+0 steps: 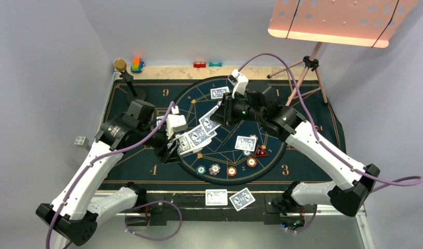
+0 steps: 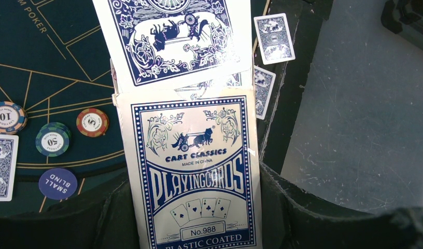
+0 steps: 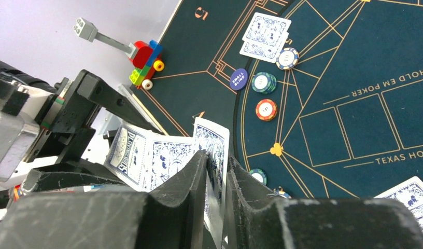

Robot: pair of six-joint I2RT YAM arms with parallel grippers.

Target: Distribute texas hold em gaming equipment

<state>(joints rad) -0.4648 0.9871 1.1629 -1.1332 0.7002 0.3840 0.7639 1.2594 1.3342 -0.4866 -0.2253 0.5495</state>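
Note:
My left gripper [image 2: 196,207] is shut on a blue-and-white playing card box [image 2: 194,171], held over the round felt [image 1: 282,155]. A card [image 2: 173,36] sticks out of the box's top. My right gripper [image 3: 217,158] has its fingers closed narrowly on another playing card [image 3: 213,137], beyond the one sticking out. From above, both grippers meet left of centre, right gripper [image 1: 220,115] above left gripper [image 1: 184,136]. Face-down cards [image 1: 245,142] [image 1: 220,93] lie on the felt, and two [image 1: 216,197] [image 1: 242,198] lie at the near edge. Chips [image 1: 214,168] and a red triangular marker [image 1: 261,152] sit near the front.
A black stand with a cork top [image 1: 127,80] and toy blocks [image 1: 137,65] stand at the back left. A tripod [image 1: 308,65] carrying an orange perforated panel [image 1: 339,21] is at the back right. A blue small-blind button [image 3: 239,79] lies beside chips [image 3: 264,82].

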